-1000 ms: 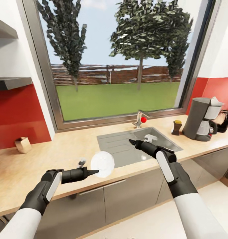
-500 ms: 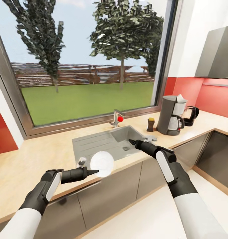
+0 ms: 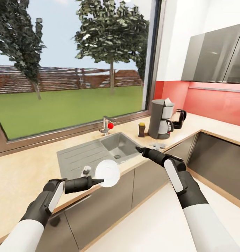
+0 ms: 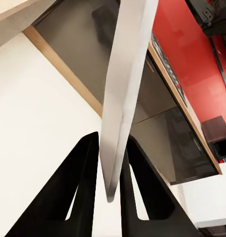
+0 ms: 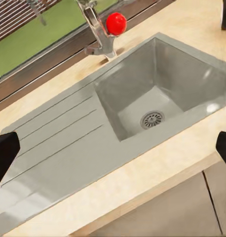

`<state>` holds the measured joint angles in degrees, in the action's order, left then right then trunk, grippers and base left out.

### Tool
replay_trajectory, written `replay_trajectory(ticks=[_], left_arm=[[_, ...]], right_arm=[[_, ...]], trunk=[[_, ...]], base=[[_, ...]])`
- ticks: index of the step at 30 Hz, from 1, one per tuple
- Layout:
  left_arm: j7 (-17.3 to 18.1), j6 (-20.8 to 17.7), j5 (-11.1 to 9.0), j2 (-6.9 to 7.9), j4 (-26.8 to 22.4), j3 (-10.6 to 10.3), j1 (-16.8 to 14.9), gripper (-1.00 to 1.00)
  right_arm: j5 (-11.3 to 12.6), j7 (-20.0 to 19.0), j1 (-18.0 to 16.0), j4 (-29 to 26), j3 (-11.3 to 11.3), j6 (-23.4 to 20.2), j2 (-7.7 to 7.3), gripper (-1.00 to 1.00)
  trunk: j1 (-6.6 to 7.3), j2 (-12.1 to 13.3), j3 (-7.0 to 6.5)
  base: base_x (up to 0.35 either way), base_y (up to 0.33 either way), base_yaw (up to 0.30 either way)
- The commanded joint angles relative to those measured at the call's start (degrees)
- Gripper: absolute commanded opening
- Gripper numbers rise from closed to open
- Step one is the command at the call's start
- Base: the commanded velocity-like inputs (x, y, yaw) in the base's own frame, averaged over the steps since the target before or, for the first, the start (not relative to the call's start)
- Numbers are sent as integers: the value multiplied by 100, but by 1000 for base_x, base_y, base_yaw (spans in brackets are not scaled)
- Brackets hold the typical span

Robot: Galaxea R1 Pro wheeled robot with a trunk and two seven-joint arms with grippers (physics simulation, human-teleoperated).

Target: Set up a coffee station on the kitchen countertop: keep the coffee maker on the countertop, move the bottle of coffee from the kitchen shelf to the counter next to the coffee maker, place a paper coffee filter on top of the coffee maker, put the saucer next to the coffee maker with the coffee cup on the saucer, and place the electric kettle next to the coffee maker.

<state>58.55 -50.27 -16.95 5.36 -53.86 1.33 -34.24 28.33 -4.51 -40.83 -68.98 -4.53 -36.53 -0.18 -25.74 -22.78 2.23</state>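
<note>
Saucer (image 3: 107,173) is pinched on edge by the left end effector (image 3: 99,181), carried over the table's (image 3: 22,175) front edge. Beyond it lies the sink (image 3: 99,154), and the right end effector (image 3: 138,149) hangs spread and empty. Farther right, near the table's corner, stand the bottle of coffee (image 3: 142,129), the coffee maker (image 3: 160,119) and the electric kettle (image 3: 179,118), partly hidden. Next, I'd say, carry the saucer beside the machine. What tops the coffee maker is hard to make out.

My head camera has swung right: the coffee maker (image 3: 161,119), the bottle of coffee (image 3: 142,130) and the electric kettle (image 3: 178,118) now appear nearer the picture's centre, and grey wall cabinets (image 3: 214,57) have entered at upper right. Arms unchanged.
</note>
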Motion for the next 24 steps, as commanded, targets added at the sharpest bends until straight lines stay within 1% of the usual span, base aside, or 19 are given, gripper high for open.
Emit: replay_trajectory(ticks=[1, 24], left_arm=[[8, -18, -1, 1, -3, 2, -3, -100], [41, -18, -1, 23, -1, 26, -3, -100]], right_arm=[[-12, -15, -7, -1, -4, -21, -4, 100], [-20, -15, -8, 51, 1, -21, -7, 100]], trunk=[[-4, -14, 14], [-4, -14, 14]], base=[[0, 0, -300], [0, 0, -300]])
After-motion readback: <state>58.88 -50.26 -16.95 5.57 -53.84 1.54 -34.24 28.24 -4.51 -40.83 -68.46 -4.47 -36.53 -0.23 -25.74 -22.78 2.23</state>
